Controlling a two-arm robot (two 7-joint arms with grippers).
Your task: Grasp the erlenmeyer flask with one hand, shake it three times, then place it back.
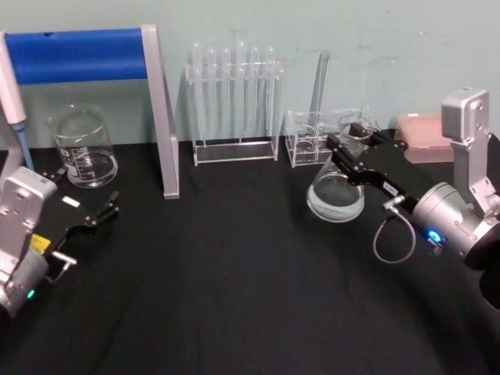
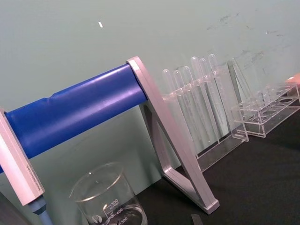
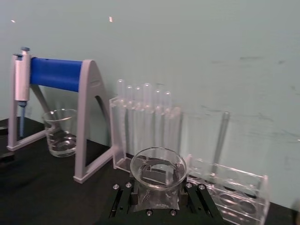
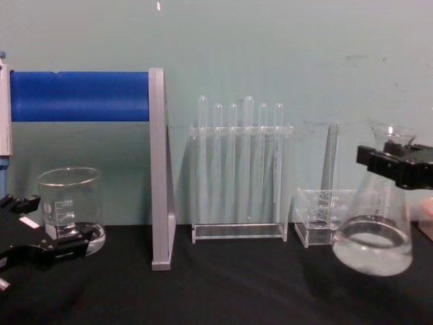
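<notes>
Over the black worktop [image 1: 234, 312], against a pale green wall, the right gripper [image 1: 353, 143] has its jaws clamped on the neck of the erlenmeyer flask [image 1: 336, 197], which is tilted and seemingly lifted. This is likely the shaking step; next comes a level set-down. The left gripper [image 1: 84, 201] is parked by the beaker [image 1: 82, 148], jaws apart.

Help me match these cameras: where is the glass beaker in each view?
Head: glass beaker back left, beside the stand.
Left wrist: beaker under the blue bar.
Right wrist: beaker under that bar too.
Chest: beaker lower left, under the bar.
Shared landmark: the stand's blue bar.
</notes>
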